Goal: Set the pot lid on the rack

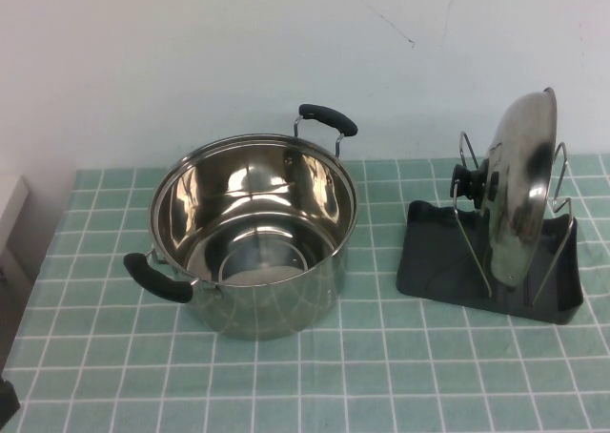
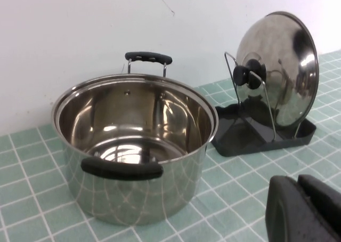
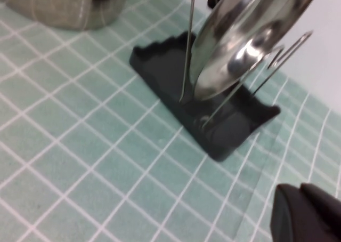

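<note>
The shiny steel pot lid (image 1: 519, 190) stands on edge in the dark grey rack (image 1: 448, 261), leaning between its two wire loops, with its black knob (image 1: 470, 180) facing the pot. The lid (image 2: 277, 71) and rack (image 2: 234, 138) also show in the left wrist view, and the lid (image 3: 240, 39) and rack (image 3: 224, 130) in the right wrist view. My left gripper (image 2: 298, 186) is shut and empty, high over the cloth, apart from pot and rack. My right gripper (image 3: 301, 191) is shut and empty, on the near side of the rack, not touching it. Only a bit of my left gripper shows in the high view, at the bottom left corner.
An open, empty steel pot (image 1: 253, 233) with two black handles stands left of the rack on the green checked cloth (image 1: 381, 376). A white wall runs behind. A white object (image 1: 10, 204) sits at the left edge.
</note>
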Action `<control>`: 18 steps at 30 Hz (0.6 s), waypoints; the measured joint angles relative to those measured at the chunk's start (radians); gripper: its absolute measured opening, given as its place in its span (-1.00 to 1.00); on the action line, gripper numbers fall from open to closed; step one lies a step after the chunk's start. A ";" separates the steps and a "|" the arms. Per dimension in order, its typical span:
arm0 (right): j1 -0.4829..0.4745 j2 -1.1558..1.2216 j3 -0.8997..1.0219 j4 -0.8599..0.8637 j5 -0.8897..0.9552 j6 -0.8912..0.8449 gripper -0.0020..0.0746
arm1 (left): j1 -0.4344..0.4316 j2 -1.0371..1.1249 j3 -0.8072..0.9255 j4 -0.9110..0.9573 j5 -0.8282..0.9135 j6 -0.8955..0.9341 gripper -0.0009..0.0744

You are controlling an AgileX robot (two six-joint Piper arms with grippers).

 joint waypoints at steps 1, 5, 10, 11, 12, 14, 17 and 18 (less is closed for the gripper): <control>0.000 -0.022 0.002 0.004 -0.003 0.000 -0.95 | 0.000 -0.004 0.008 0.000 -0.002 0.000 -0.97; 0.000 -0.058 0.002 0.036 -0.011 0.012 -0.95 | 0.000 -0.005 0.019 0.000 0.000 0.000 -0.97; 0.000 -0.060 0.002 0.061 -0.010 0.016 -0.95 | 0.000 -0.006 0.019 0.000 0.001 0.000 -0.97; 0.000 -0.060 0.002 0.063 -0.010 0.016 -0.95 | 0.000 -0.006 0.019 0.000 0.001 -0.001 -0.97; 0.000 -0.060 0.002 0.063 -0.010 0.016 -0.95 | 0.000 -0.006 0.019 0.000 0.001 -0.001 -0.97; 0.000 -0.060 0.002 0.065 -0.010 0.017 -0.95 | 0.000 -0.006 0.019 0.000 0.001 -0.002 -0.97; 0.000 -0.060 0.002 0.068 -0.010 0.017 -0.95 | 0.000 -0.006 0.019 0.000 0.001 -0.002 -0.97; 0.000 -0.060 0.002 0.068 -0.010 0.018 -0.95 | 0.000 -0.006 0.019 0.000 0.001 -0.002 -0.97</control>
